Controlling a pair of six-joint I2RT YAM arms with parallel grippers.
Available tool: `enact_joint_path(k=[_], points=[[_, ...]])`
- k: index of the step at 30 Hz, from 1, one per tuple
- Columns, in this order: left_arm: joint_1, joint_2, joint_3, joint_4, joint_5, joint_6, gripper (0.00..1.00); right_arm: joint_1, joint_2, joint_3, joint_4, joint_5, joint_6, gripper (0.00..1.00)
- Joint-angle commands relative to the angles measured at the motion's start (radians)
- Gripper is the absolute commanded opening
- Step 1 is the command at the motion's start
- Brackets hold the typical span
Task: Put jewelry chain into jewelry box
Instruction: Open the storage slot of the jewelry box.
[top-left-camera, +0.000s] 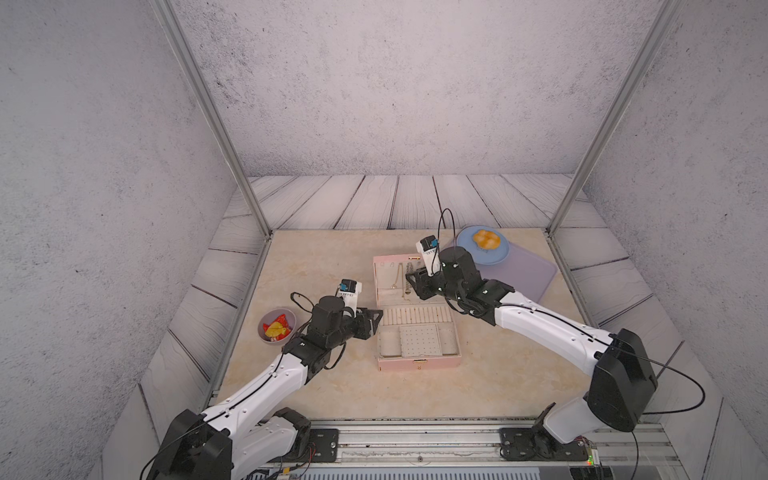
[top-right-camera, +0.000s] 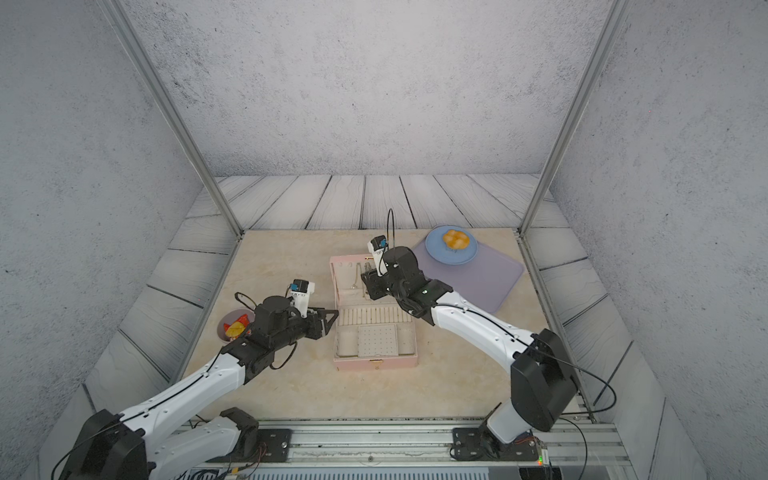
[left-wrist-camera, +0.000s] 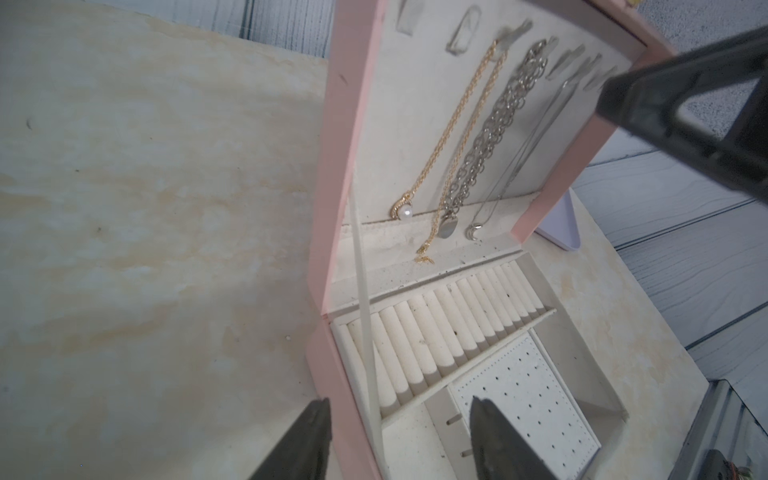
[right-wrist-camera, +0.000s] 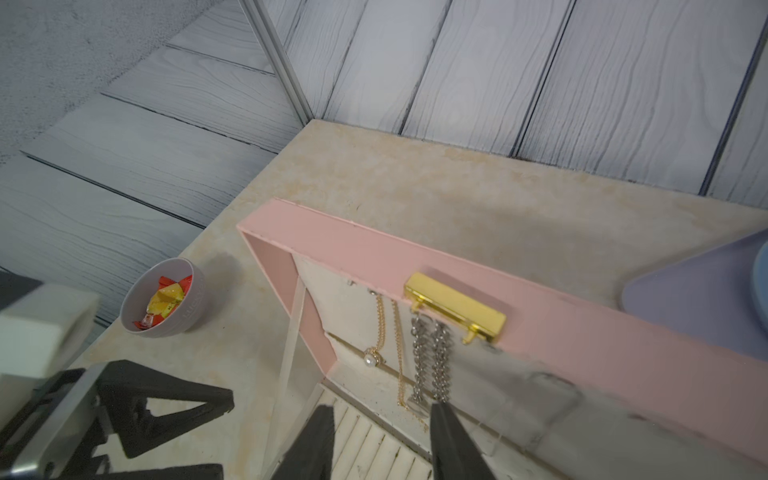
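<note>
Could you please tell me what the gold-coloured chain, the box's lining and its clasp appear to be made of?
The gold-coloured chain: metal, probably plated; shiny twisted links. The box lining: likely cream velvety fabric, matte and speckled. The clasp: polished gold-toned metal, mirror-like glints. Real gold cannot be told.

Grey speckled walls rise behind pale wood-grain planks. 2 aluminium posts frame a beige marbled tabletop, evenly lit.
</note>
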Motion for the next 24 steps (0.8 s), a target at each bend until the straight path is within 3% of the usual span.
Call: enact_joint_path(k=[1,9,17,24], points=[[0.008,0.043,0.042,0.000,-0.056,0.020,0.59,0.032,0.056,0.021,0.029,0.035,0.090,0.37],[0.014,0.111,0.100,0.061,-0.054,0.191,0.52,0.049,0.175,0.103,-0.082,0.093,-0.047,0.34],[0.023,0.129,0.108,0.089,-0.049,0.259,0.52,0.019,0.161,0.097,-0.194,0.145,-0.446,0.37],[0.023,0.128,0.105,0.092,-0.043,0.260,0.51,-0.018,0.178,0.094,-0.186,0.115,-0.660,0.42]])
